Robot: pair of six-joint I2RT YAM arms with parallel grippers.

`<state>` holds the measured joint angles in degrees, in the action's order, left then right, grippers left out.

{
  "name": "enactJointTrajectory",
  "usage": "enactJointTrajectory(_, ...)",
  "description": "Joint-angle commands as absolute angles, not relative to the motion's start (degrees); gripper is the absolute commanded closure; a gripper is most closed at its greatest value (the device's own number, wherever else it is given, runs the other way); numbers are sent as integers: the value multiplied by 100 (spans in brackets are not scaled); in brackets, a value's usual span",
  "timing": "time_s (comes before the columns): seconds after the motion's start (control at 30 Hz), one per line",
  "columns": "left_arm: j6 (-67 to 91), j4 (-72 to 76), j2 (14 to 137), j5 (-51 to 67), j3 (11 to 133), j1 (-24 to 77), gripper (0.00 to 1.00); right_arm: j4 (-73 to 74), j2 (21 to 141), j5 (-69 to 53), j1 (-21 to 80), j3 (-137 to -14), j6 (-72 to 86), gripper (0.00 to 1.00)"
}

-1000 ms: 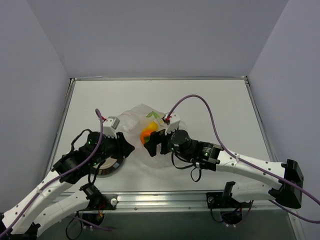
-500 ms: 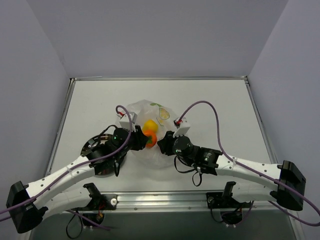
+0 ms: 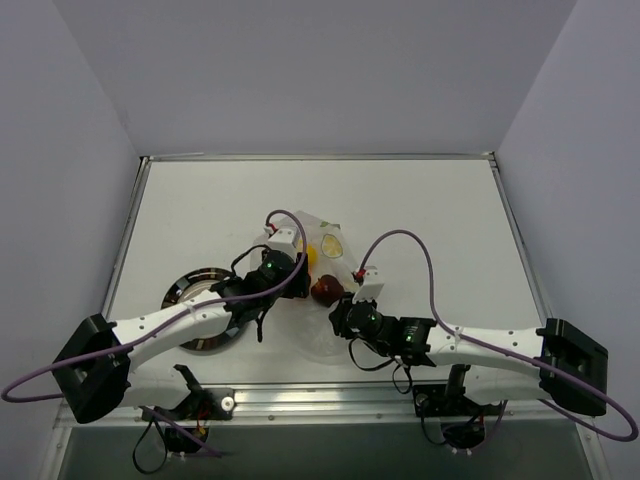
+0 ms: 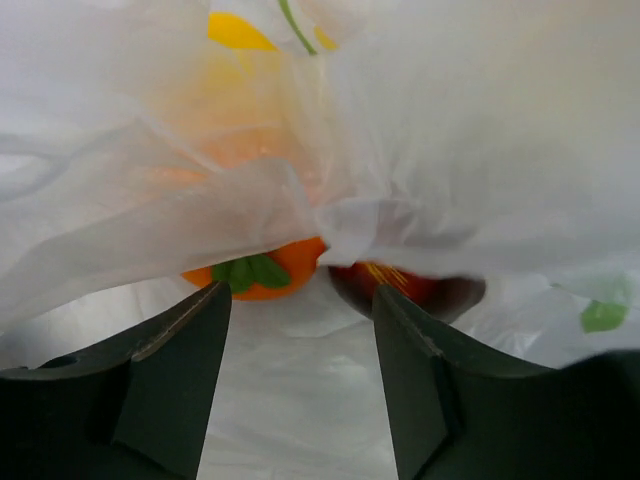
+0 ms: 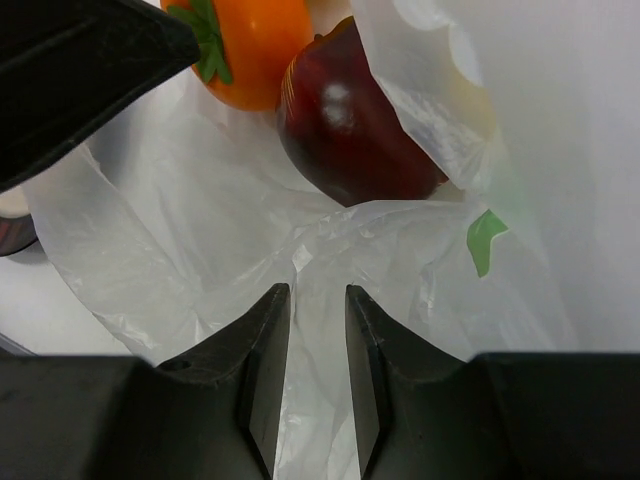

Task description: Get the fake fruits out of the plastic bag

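The left arm (image 3: 200, 320) has its jaws moderately apart and gripping nothing. The plastic bag (image 4: 450, 130) drapes just beyond their tips. Under its film the orange fruit (image 4: 265, 275) sits ahead of the left finger (image 4: 170, 380) and the dark red fruit (image 4: 400, 285) ahead of the right one, with the yellow fruit (image 4: 235, 30) farther back. The right arm (image 3: 470, 340) has its jaws narrow, gripping nothing. The red and orange fruits lie past their tips, the orange to their left. A second ago the right jaws stood wide, and the left arm hung back over the plate (image 3: 185, 295). It now reaches onto the bag.
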<state>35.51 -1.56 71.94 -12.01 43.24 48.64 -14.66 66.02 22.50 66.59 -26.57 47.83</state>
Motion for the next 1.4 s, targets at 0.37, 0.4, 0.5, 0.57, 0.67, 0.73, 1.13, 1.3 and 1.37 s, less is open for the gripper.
enactJointTrajectory(0.37,2637,-185,8155,-1549,5018,4572,5,-1565,6838,2610,6820,-3111,4421,72)
enactJointTrajectory(0.4,2611,-132,8348,-1434,5027,4509,5,-1564,6847,2619,6820,-3120,4412,72)
enactJointTrajectory(0.5,2549,-97,8673,-1283,5124,4298,6,-1608,6882,2610,6820,-3146,4324,71)
enactJointTrajectory(0.57,2505,112,8771,-1213,5185,4219,6,-1608,6995,2584,6820,-3217,4280,71)
enactJointTrajectory(0.67,2443,254,8929,-1213,5291,4157,6,-1722,7136,2461,6820,-3226,4228,71)
enactJointTrajectory(0.73,2426,351,9122,-1099,5370,4148,6,-1775,7189,2417,6829,-3208,4219,71)
enactJointTrajectory(1.13,2601,273,8211,-827,5151,4157,64,-1793,7181,2610,6628,-3366,3894,69)
enactJointTrajectory(1.3,2864,-640,7094,-36,5229,4140,64,-1872,7303,2549,6250,-3577,3701,69)
enactJointTrajectory(1.37,2970,-1078,6761,427,5334,4114,64,-1977,7374,2435,6056,-3691,3578,70)
